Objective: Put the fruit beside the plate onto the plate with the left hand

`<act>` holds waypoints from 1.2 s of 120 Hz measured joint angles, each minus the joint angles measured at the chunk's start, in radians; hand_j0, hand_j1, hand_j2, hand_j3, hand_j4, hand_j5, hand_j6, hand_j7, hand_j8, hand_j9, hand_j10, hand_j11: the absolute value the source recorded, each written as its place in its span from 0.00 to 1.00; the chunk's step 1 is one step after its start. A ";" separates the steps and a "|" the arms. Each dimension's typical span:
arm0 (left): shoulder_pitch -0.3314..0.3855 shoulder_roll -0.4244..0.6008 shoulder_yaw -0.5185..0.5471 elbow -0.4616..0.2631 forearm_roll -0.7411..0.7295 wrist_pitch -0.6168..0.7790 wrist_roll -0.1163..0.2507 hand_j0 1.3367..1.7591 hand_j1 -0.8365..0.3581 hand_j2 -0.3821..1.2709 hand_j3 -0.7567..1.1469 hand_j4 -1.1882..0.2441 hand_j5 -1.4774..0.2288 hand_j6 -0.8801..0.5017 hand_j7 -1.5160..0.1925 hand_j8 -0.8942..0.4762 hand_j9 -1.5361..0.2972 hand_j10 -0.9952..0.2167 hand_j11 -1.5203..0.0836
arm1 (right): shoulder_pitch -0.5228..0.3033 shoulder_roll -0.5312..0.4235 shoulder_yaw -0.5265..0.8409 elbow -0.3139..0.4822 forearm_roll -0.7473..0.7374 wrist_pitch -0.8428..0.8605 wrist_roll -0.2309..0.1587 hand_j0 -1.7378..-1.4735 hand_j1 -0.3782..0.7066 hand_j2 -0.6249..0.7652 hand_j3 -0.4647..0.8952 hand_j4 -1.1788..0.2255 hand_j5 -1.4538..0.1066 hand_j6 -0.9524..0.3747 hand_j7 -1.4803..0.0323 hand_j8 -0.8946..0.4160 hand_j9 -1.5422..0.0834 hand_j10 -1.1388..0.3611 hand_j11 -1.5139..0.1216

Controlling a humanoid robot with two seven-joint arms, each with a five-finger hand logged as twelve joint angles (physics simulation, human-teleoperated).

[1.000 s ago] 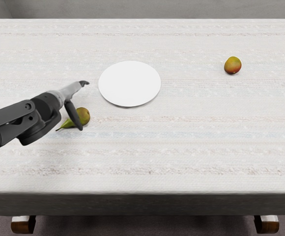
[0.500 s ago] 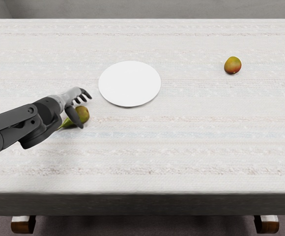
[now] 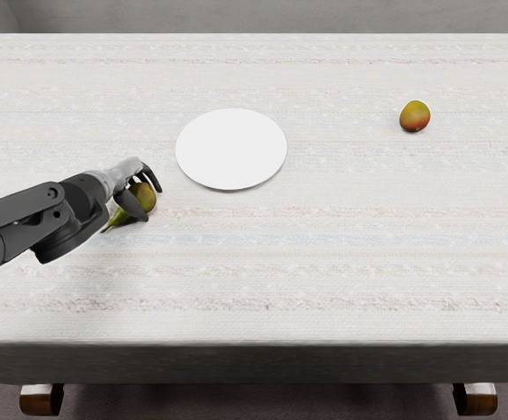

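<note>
1. Done so far, as I judge it: my left hand (image 3: 133, 182) has reached the pear (image 3: 145, 198) and closed on it. My fingers (image 3: 151, 178) curl over its top and my thumb (image 3: 132, 206) presses its near side, so I read this as a grasp, not a hover.
2. Not done: the pear is not lifted. It seems to lie on the table (image 3: 324, 262) (I see no gap beneath it, though my hand hides much of it), on the left half, just off the near-left rim of the plate (image 3: 231, 149) and not touching it.
3. Left to do: raise the pear, carry it a short way toward the far right and over the rim, set it down on the plate and let go. I put the task at well under halfway.
4. The plate carries nothing. It sits a little left of the table's middle, nearer the far edge than the near one.
5. Count of fruit: two. One is the pear in my hand. The other is a round fruit (image 3: 414, 115), red and yellow-green, toward the far right corner and well apart from the plate (so it is not the one the task means).
6. Count of the rest: one plate, one table, and one arm in view, coming in from the left edge. My right arm does not show.
</note>
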 joint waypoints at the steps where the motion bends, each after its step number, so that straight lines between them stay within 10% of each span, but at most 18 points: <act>1: 0.000 0.000 0.000 0.000 -0.002 0.000 0.000 0.75 0.48 0.31 0.40 0.39 0.40 0.35 0.42 0.34 0.42 0.33 0.47 | 0.000 0.000 0.000 0.000 0.000 0.000 0.000 0.30 0.03 0.45 0.34 0.84 0.93 0.72 0.98 0.68 0.95 0.76 0.93; 64: -0.138 -0.058 -0.043 0.012 -0.115 0.002 -0.002 0.75 0.49 0.45 0.40 0.34 0.33 0.31 0.33 0.35 0.32 0.28 0.36 | 0.000 0.000 0.000 0.000 0.000 0.000 0.000 0.30 0.03 0.45 0.34 0.84 0.93 0.72 0.98 0.68 0.95 0.76 0.93; 144: -0.275 -0.334 -0.058 0.381 -0.230 0.003 -0.002 0.75 0.46 0.47 0.40 0.33 0.33 0.32 0.34 0.35 0.32 0.30 0.35 | 0.001 0.000 0.000 0.000 0.000 0.000 0.000 0.30 0.03 0.45 0.34 0.84 0.93 0.72 0.98 0.68 0.95 0.76 0.93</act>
